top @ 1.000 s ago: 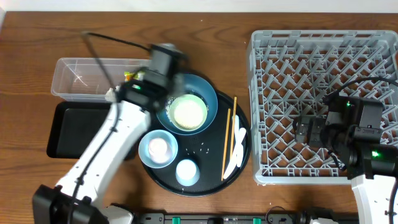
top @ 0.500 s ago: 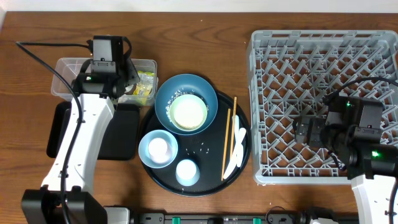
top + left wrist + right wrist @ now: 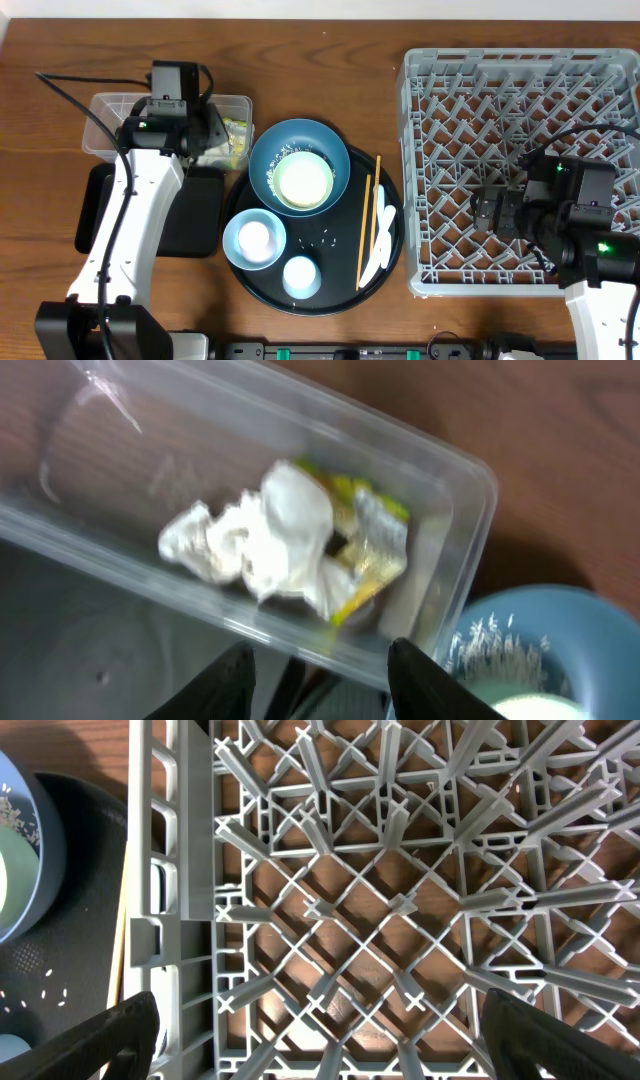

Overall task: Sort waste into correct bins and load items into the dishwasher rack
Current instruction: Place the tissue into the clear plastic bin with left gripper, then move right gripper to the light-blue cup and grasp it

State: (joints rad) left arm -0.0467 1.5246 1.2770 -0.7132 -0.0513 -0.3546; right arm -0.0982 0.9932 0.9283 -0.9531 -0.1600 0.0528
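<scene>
**Napkin and wrapper in the tub, left jaws parted above them**

Your left gripper (image 3: 322, 682) hangs over the near-tray end of the clear tub (image 3: 440, 470), which sits left of the round black tray (image 3: 390, 260). Its jaws are partway apart and hold nothing. The crumpled napkin (image 3: 270, 540) and the yellow-green wrapper (image 3: 372, 550) lie loose in the tub.

On the round tray:
- dark-blue bowl (image 3: 325, 150) with a pale cup (image 3: 303, 181) inside
- light-blue bowl (image 3: 240, 245)
- another small cup (image 3: 301, 276)
- chopsticks (image 3: 363, 235)
- white spoon (image 3: 383, 235)
- stray rice grains (image 3: 325, 238)

Right of the tray, your right gripper (image 3: 322, 1038) hovers above the dishwasher rack (image 3: 520, 90), jaws wide and empty.

From overhead, your left arm covers that end of the tub and part of the shallow black tray (image 3: 195, 215) just left of the round tray. The wrist view is blurred. You can't tell what the white thing in the light-blue bowl is.

A second ago the left arm was blurred over the dark-blue bowl. It has since swung to the tub, and the right arm hasn't moved.
</scene>
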